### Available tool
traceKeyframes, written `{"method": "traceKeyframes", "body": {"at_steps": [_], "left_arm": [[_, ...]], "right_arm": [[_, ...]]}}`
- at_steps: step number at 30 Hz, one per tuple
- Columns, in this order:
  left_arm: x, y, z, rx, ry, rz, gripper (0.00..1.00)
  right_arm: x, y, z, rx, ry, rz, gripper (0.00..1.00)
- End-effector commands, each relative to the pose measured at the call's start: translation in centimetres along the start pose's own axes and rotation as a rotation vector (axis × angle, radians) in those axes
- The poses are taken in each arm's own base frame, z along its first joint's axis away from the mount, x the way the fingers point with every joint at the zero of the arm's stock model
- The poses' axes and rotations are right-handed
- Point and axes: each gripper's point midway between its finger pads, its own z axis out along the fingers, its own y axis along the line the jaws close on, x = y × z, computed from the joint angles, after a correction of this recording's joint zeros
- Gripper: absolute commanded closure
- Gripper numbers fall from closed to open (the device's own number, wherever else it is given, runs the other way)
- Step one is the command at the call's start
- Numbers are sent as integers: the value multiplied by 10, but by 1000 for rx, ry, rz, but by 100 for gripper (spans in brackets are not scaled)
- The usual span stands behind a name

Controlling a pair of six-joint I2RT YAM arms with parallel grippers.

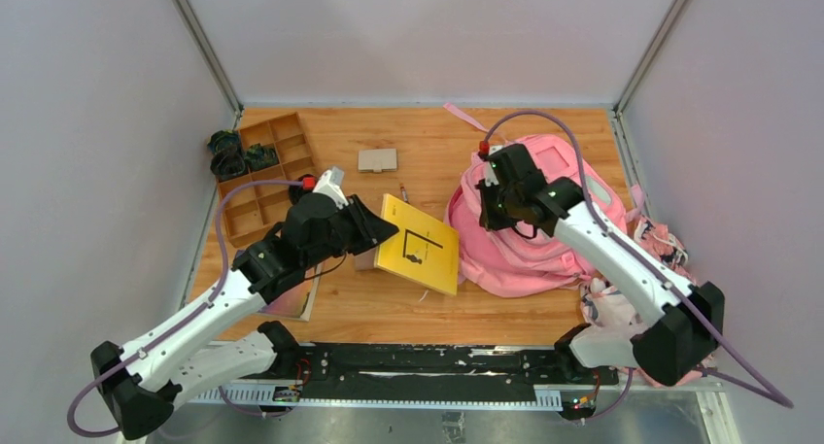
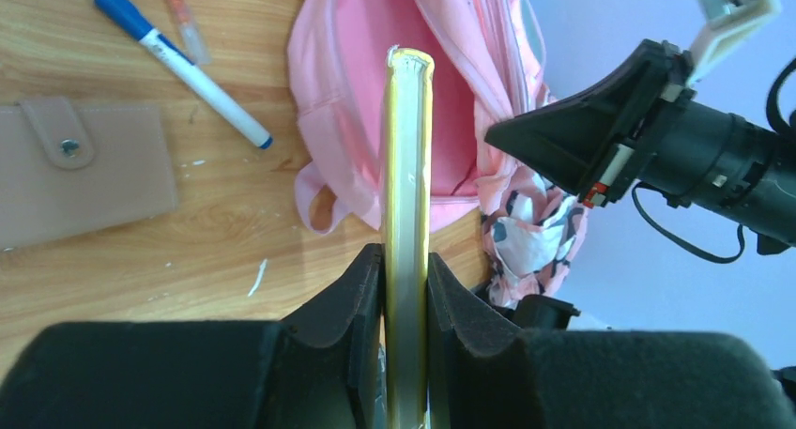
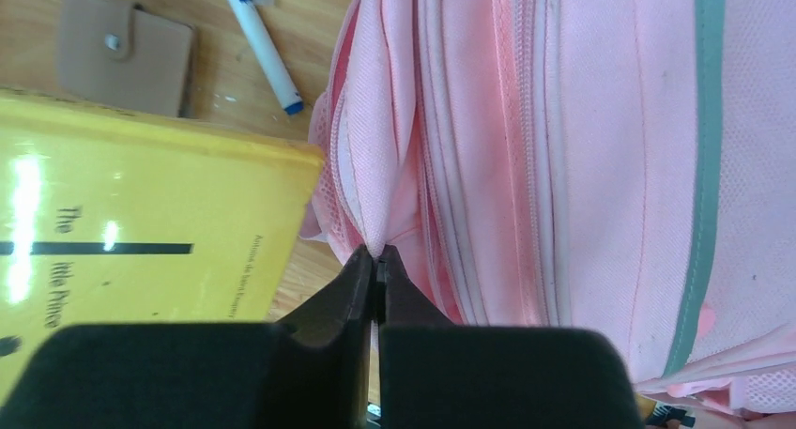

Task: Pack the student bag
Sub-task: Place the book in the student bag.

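The pink student bag point(image 1: 544, 235) lies at the right of the table; it also shows in the right wrist view point(image 3: 582, 166) and the left wrist view point(image 2: 441, 82). My left gripper point(image 1: 381, 232) is shut on a yellow book point(image 1: 420, 243), held edge-on between the pads in the left wrist view point(image 2: 405, 213), its far end toward the bag's opening. My right gripper point(image 1: 494, 211) is shut on a fold of the bag's pink fabric at its left edge point(image 3: 377, 252), lifting it. The book's cover shows in the right wrist view point(image 3: 141, 232).
A tan wallet point(image 1: 377, 159) and a blue-capped marker point(image 2: 188, 68) lie on the wood behind the book. A wooden divider tray point(image 1: 267, 167) with dark items stands at the back left. A patterned cloth bundle point(image 1: 627, 289) lies right of the bag. Another book point(image 1: 296, 303) lies under my left arm.
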Motion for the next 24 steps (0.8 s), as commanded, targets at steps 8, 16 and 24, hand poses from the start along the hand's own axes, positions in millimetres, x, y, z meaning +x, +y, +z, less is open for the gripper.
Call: {"method": "traceKeyframes", "body": {"at_steps": [8,16,24], "left_arm": [[-23,-63,18,248,-72,-154,100],[-33,-70,76,222,-137,-257,100],[-43,-109,106,328,-221,-335,100]], "right_arm": [[-57,-22,-79,-44,-329,170,100],[-70,-37,-87,-25,-390,333,100],[-76,-28,-89,-104,-409,399,100]]}}
